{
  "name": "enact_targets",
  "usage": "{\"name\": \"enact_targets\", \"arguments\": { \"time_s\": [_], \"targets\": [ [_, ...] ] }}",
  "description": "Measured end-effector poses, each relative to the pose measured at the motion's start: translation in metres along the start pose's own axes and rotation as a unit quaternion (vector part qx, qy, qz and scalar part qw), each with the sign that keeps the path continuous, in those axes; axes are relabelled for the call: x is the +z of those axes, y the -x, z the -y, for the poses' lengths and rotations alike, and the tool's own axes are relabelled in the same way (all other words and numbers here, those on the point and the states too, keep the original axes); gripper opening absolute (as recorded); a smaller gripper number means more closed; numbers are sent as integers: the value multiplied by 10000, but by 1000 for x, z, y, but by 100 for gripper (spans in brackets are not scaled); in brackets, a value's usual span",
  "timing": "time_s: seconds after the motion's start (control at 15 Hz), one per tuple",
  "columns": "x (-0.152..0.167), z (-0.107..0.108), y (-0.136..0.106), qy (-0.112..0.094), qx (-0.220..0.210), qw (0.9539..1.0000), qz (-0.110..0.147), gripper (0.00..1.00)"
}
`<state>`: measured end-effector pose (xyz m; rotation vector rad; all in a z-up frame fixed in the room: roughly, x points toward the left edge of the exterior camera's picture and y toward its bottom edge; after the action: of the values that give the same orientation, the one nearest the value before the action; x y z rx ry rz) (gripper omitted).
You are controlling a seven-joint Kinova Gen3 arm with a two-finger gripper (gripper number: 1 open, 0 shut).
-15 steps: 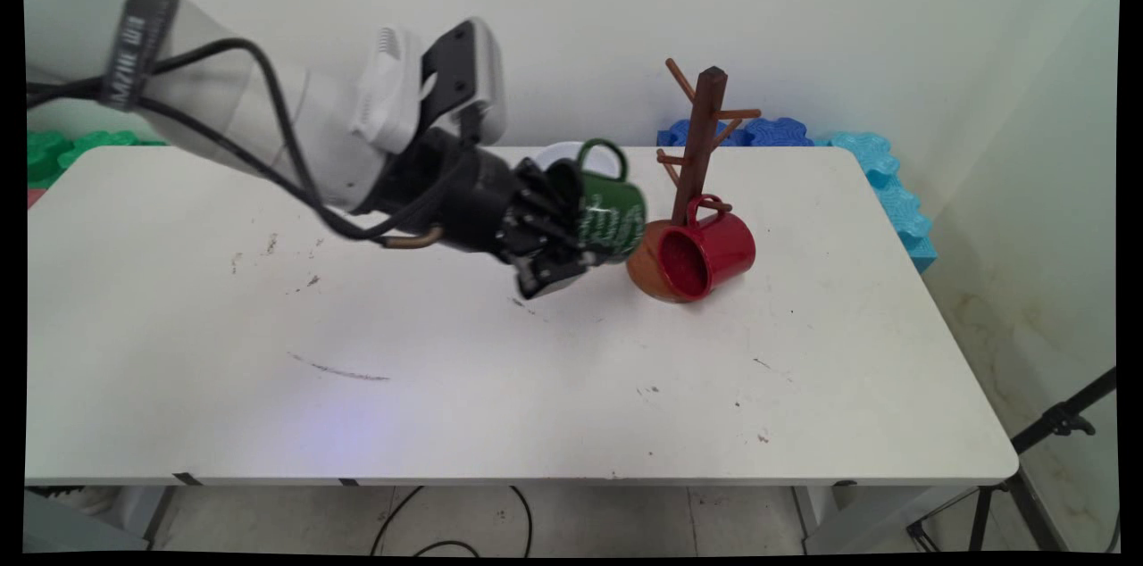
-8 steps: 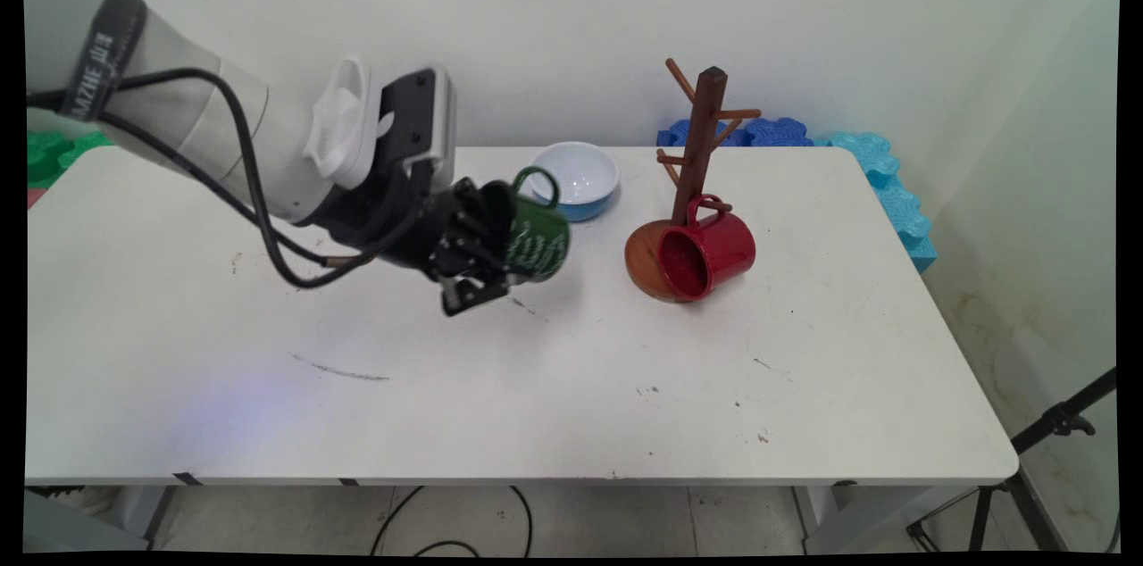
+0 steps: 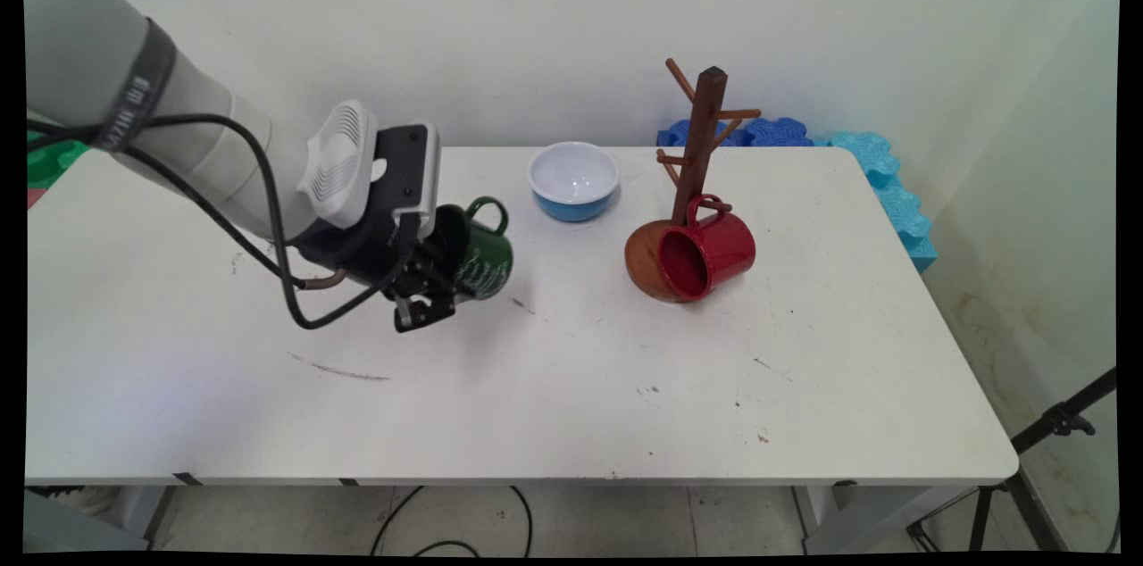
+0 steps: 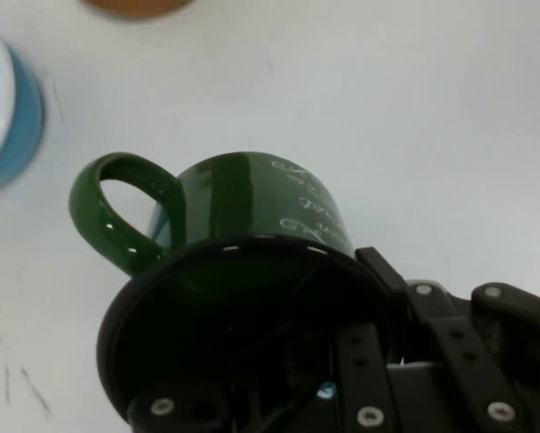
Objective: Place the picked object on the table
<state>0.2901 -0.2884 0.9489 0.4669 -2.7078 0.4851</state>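
White table (image 3: 536,405) fills the room, with a pale wall behind. Over its left middle, the gripper (image 3: 435,287) is clamped on a green mug (image 3: 478,255). This mug lies tipped sideways, mouth left toward the hand, handle up. Well to its right stands a mug tree (image 3: 696,146).

Main view: fixed above the near side of the white table (image 3: 571,387), looking down across it toward the wall (image 3: 571,21), far enough to take in nearly the whole top. Hand view: mounted on the hand, looking along the gripper (image 4: 342,379), very close. Shared by both: green mug (image 3: 478,258) (image 4: 242,203), blue bowl (image 3: 573,182) (image 4: 13,117), surrounding tabletop.
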Motion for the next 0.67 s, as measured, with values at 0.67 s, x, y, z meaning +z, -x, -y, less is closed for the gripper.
{"name": "enact_targets", "arguments": {
  "time_s": [0.67],
  "targets": [
    [47, 1, -1, 275, 404, 9961, 737, 0]
  ]
}}
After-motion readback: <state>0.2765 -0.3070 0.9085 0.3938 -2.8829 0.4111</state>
